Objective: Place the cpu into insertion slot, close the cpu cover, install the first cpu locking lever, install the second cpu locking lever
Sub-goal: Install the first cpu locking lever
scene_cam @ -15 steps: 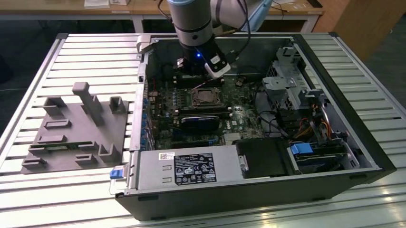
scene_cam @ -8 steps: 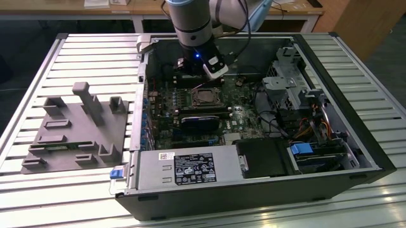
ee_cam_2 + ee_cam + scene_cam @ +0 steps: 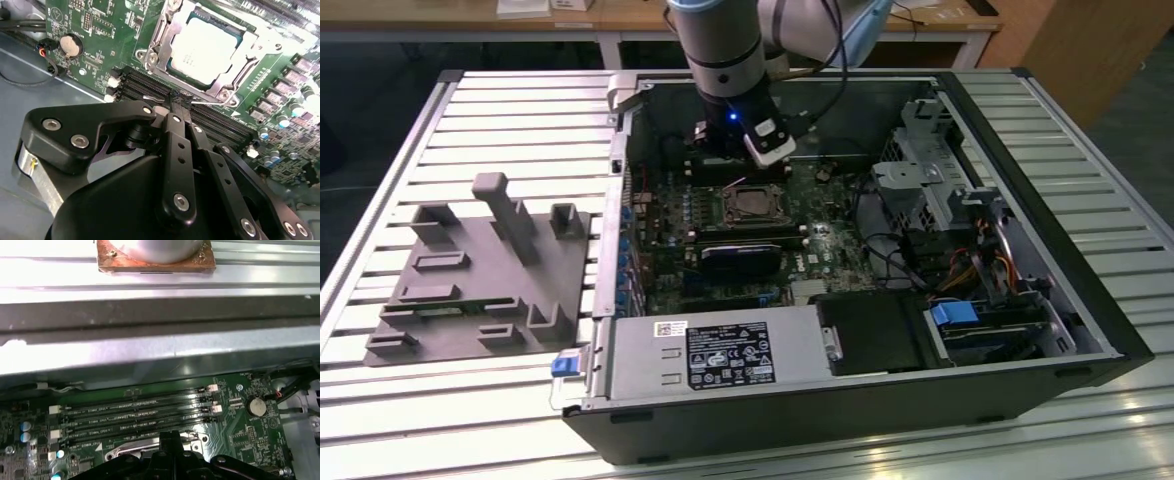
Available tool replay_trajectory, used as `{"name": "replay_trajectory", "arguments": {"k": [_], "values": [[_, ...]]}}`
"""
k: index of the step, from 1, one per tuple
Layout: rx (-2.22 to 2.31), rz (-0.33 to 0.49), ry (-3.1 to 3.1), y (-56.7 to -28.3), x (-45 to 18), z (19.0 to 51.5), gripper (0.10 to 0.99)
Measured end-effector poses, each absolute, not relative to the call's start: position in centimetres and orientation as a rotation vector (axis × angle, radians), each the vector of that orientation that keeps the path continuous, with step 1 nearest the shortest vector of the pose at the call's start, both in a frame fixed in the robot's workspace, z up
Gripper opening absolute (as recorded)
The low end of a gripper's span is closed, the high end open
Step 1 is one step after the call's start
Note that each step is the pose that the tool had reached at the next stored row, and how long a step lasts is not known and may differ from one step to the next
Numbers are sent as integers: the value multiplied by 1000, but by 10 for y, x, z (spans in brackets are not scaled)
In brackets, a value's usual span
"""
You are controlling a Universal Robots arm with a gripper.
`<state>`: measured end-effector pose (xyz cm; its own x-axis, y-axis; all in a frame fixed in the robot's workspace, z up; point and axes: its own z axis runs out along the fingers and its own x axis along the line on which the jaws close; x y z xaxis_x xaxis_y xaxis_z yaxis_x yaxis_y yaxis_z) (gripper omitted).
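The tool [image 3: 176,102] is closed, its fingertips pressed together at a thin silver locking lever [image 3: 210,103] that runs along the black memory slots [image 3: 145,90]. Just beyond, the cpu [image 3: 207,50] lies seated flat on the green board [image 3: 100,30], with the cpu cover [image 3: 159,37] framing it.

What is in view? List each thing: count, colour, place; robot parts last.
computer case: one, black, open on the slatted table
circuit board: one, green, inside the case
cpu: one, silver-grey, in the insertion slot
cpu cover: one, silver, closed over the cpu
memory slots: four, black, beside the cpu cover
coin battery: one, silver, on the circuit board
power supply: one, grey, inside the case
fixture: one, grey, on the table, exterior view's left
locking lever: one, silver, between cover and memory slots
arm: one, grey, above the case
pincer: one, black, shut on the locking lever
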<state>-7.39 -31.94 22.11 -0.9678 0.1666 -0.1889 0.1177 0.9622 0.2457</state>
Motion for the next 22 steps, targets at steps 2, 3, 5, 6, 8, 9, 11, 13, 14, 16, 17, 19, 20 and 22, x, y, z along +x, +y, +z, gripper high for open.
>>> {"name": "replay_trajectory", "arguments": {"k": [2,3,5,6,8,9,11,13,14,16,17,19,20,22], "values": [[215,342,2904,-316,-74,220,102],[216,340,2904,-315,-74,220,102],[218,336,2904,-313,-74,219,102],[219,333,2904,-312,-74,218,102],[220,328,2904,-311,-74,217,102],[220,325,2904,-310,-74,217,102],[220,323,2904,-310,-74,216,102],[220,322,2904,-310,-74,216,102],[220,322,2904,-310,-74,216,102],[220,321,2902,-310,-74,216,102],[219,320,2898,-310,-74,216,102],[217,320,2889,-310,-74,214,102],[216,320,2886,-310,-74,213,102],[215,317,2882,-310,-74,212,102]]}}
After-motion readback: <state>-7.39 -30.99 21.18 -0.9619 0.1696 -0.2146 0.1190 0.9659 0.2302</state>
